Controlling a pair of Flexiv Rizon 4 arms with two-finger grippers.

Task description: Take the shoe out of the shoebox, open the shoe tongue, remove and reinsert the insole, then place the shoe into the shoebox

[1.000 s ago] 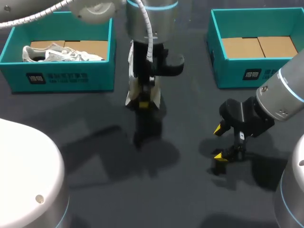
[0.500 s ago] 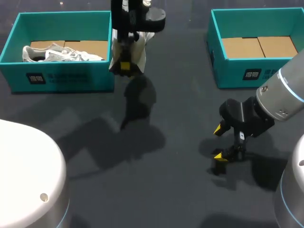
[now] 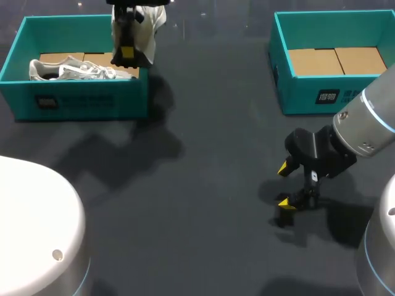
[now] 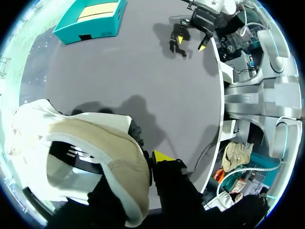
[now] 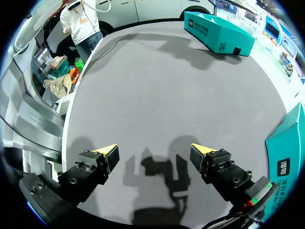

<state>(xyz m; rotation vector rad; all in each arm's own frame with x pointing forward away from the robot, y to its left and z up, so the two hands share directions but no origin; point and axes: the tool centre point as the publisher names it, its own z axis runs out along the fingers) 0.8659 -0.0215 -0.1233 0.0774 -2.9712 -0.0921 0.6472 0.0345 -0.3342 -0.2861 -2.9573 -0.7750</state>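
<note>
white and beige, the shoe is clamped between the fingers of the left gripper and is held in the air over the right end of the left shoebox, in which a second shoe is seen lying. the right gripper is spread wide with nothing in it, low over the table, near the right shoebox.

White shoe held aloft over teal shoebox far right corner, second sneaker lying inside
</note>
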